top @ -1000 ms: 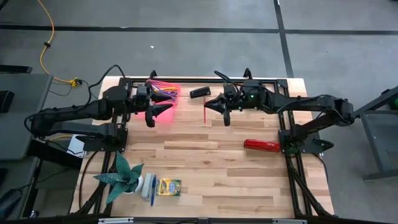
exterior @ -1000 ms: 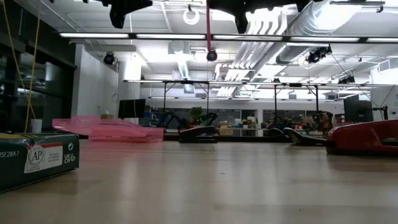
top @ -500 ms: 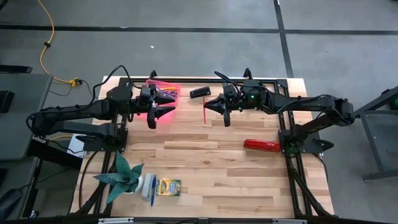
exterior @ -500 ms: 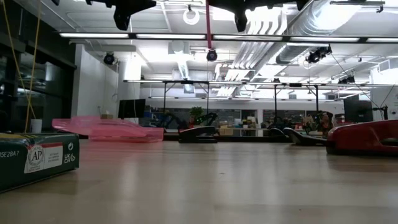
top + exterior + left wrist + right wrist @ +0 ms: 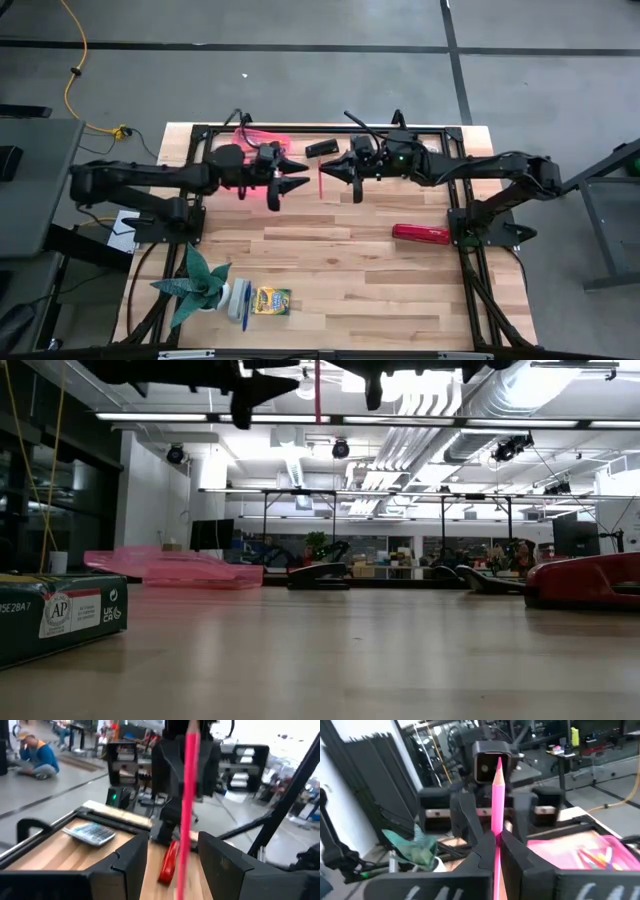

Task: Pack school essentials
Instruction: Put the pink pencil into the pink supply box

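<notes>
Midair, right claw (image 5: 335,171) pinching pink pencil (image 5: 321,178) partway along, high above tabletop (image 5: 330,250). Left claw (image 5: 290,176) facing it, fingers spread just short of shaft, not touching. Pencil looking light, stiff, thin, slippery; gripping mid-shaft squarely seeming safest. Pink pouch (image 5: 262,146) lying behind left arm.

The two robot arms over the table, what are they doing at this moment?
The right gripper holds a pink pencil upright, clamped between its fingers, above the far part of the table. The left gripper faces it with its fingers open just short of the pencil, not gripping it. It looks like a handover. A pink pouch with pencils inside lies behind. A crayon box and a red bar lie untouched on the table.
</notes>
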